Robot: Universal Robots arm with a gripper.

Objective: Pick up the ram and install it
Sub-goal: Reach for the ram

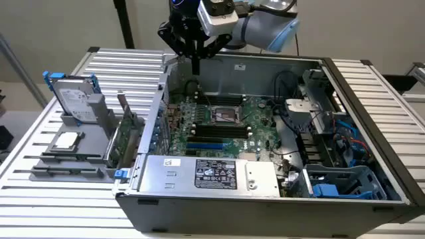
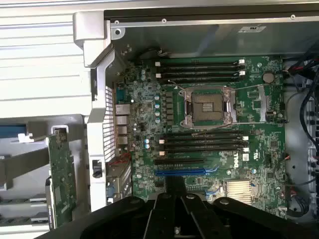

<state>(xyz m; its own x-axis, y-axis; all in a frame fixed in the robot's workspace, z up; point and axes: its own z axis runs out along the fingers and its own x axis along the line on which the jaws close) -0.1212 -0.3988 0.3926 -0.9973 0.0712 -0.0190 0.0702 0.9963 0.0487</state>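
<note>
My black claw (image 1: pixel 196 67) hangs over the rear of the open grey metal computer case (image 1: pixel 265 214), above the green motherboard (image 2: pixel 259 164). It is closed and not gripping anything, but I cannot tell where the thin green ram stick is. Long black memory slots (image 2: pixel 204 142) lie beside the square metal processor socket (image 2: pixel 208 105). Outside the case, at the exterior view's left, a tall green expansion card (image 1: pixel 129 137) stands in a grey rack (image 1: pixel 66 172).
</note>
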